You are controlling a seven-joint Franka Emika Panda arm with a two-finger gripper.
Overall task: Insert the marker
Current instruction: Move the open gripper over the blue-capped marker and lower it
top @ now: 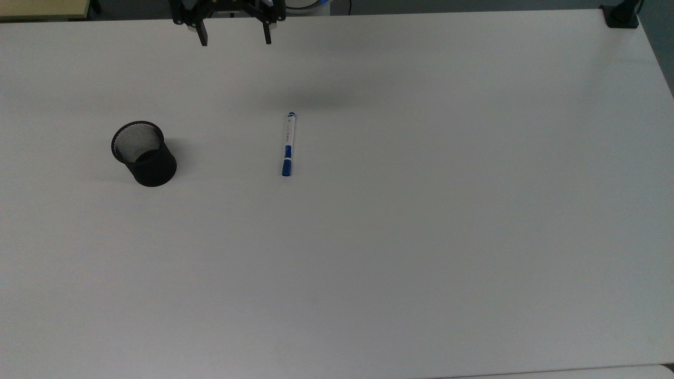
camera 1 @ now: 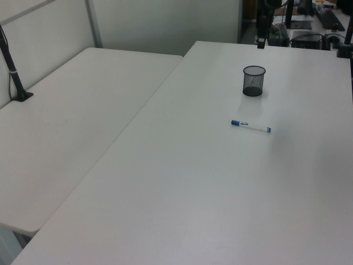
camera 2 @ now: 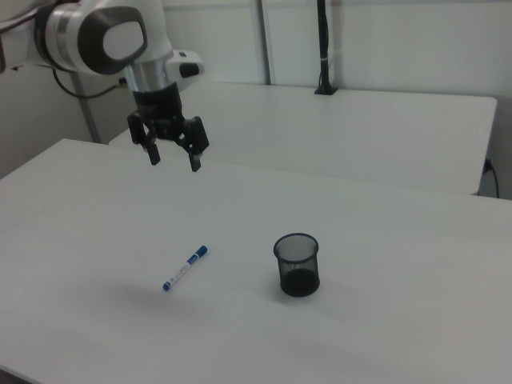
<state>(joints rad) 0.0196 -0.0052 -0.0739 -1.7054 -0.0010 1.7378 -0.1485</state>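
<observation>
One claw (camera 2: pixel 174 158) on the Panda arm (camera 2: pixel 100 34), raised well above the white worktop (top: pixel 421 237). Fingers spread wide, nothing between them. In the top view the claw (top: pixel 235 39) sits at the far edge of the worktop, fingertips pointing down.

Marker (top: pixel 288 143) lies flat on the worktop, untouched, well apart from the claw. White barrel, blue at both ends, blue band near the cap. In the top view it runs near-to-far, the longer blue cap at the near end. In the right view the marker (camera 2: pixel 185 267) lies slanted, below and a little to the right view's right of the claw. In the left view the marker (camera 1: pixel 251 127) lies crosswise.

Black mesh cup (top: pixel 143 153) stands upright, mouth open, to the top view's left of the marker, well apart from it. In the right view the cup (camera 2: pixel 297 264) is to the right view's right of the marker; in the left view the cup (camera 1: pixel 253 80) stands farther back than the marker.

Second white table (camera 1: pixel 66 127) adjoins at the left view's left.
</observation>
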